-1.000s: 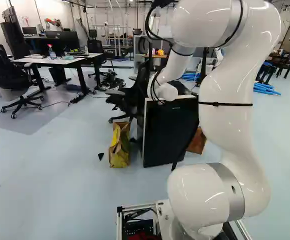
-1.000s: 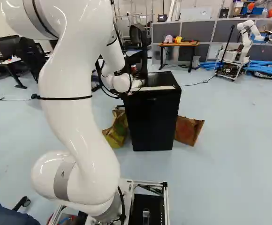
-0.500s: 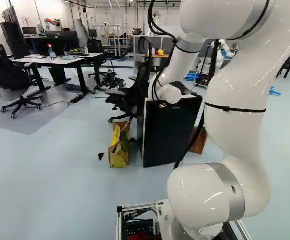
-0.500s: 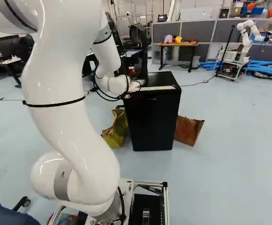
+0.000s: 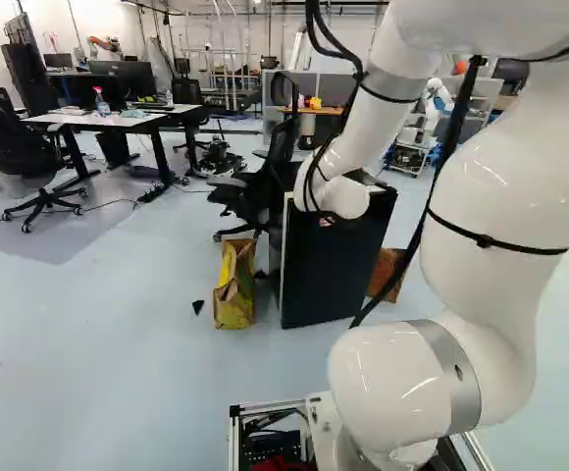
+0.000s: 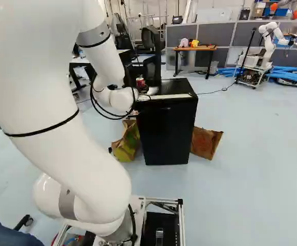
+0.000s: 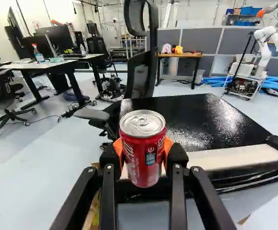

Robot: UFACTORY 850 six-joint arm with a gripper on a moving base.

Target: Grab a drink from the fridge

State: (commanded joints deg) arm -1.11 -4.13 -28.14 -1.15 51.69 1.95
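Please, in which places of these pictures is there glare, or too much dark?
Wrist view: speckled white glare on the black top of the fridge, small highlights on the lid of the can. Left base view: thin shiny streaks on the arm. Right base view: fridge front so dark that little detail shows.

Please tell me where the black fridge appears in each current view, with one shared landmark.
Left base view: the black fridge is just right of the middle.
Right base view: just right of the middle, between two paper bags.
Wrist view: its glossy top lies ahead of the gripper.
Shared landmark: the wooden-topped table beyond it.
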